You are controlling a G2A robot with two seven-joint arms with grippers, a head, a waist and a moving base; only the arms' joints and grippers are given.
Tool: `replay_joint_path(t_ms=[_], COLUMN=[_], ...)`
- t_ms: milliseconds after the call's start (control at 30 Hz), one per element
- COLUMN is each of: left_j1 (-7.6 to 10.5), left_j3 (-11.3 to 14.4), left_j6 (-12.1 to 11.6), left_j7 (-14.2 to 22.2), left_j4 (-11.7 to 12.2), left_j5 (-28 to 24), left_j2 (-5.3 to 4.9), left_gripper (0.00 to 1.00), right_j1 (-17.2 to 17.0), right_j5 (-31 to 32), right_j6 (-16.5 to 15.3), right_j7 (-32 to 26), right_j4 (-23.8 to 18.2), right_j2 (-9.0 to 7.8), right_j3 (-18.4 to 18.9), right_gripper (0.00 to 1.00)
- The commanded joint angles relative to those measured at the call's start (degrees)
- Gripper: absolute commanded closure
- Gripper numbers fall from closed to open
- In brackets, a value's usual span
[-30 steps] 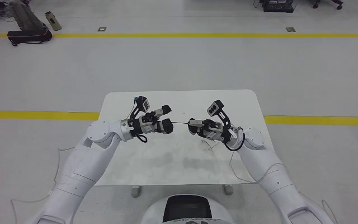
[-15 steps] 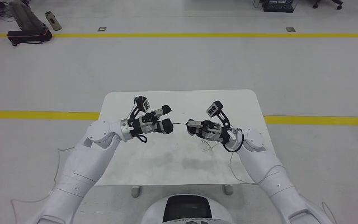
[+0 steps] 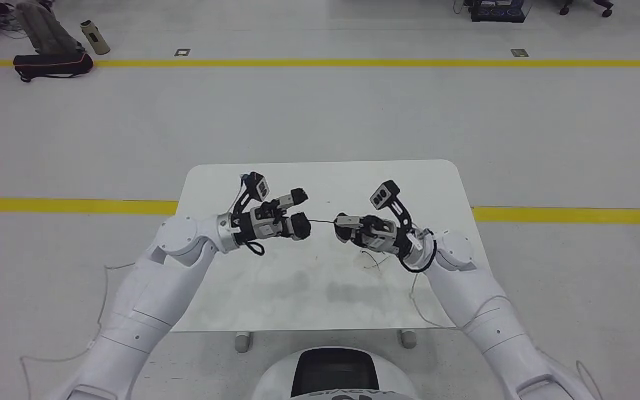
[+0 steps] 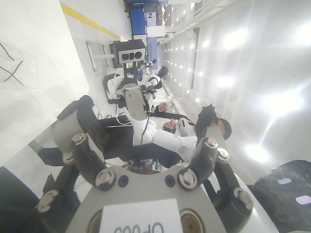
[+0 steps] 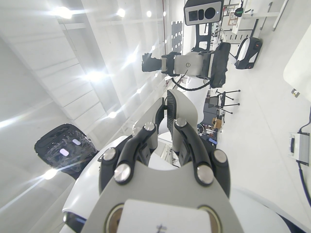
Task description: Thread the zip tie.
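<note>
Though white, table (image 3: 300,290) over yellow floor-line (image 3: 90,205).

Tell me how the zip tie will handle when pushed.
The zip tie juts straight from the right gripper without drooping, so it is probably springy-stiff over that span. It looks very thin, so it is likely light and apt to flex or twist if pushed sideways.

- The scene is lit brightly and evenly from overhead; in the top view the white table (image 3: 420,180) and the pale floor (image 3: 320,110) are rendered with little contrast.
- In the left wrist view, the ceiling lights (image 4: 224,82) are blown out into broad glare.
- In the right wrist view, the ceiling lights (image 5: 62,12) are flared into long streaks.
- Straight lines are bent strongly toward the edges of both wrist views.
</note>
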State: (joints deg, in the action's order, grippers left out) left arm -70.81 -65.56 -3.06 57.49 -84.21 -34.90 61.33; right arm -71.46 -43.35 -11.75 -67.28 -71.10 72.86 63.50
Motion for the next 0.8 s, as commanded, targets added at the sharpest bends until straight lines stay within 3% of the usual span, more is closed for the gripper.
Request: replay_joint_path(t_ms=[0,100,467,767], left_j1=[0.24,0.74,0.68,0.68], left_j3=[0.3,0.9,1.1,0.7], left_j6=[1.0,2.2,2.0,2.0], left_j7=[1.4,2.6,0.2,0.7], left_j4=[0.0,0.3,-0.1,0.0], left_j5=[-0.2,0.0,1.4,1.8], left_j2=[-0.07,-0.14,-0.22,-0.47], left_gripper=[0.00,0.00,0.00,0.00], right_j1=[-0.2,-0.2,-0.8,-1.0], right_j5=[0.3,0.9,3.2,4.2], right_j6=[0.2,0.5,0.5,0.7], right_j7=[0.1,-0.4,1.5,1.6], right_j4=[-0.3,-0.4,-1.8,-2.3], right_j2=[-0.11,-0.25,-0.40,-0.55], right_j3=[0.2,0.2,0.0,0.0], right_gripper=[1.00,1.00,1.00,1.00])
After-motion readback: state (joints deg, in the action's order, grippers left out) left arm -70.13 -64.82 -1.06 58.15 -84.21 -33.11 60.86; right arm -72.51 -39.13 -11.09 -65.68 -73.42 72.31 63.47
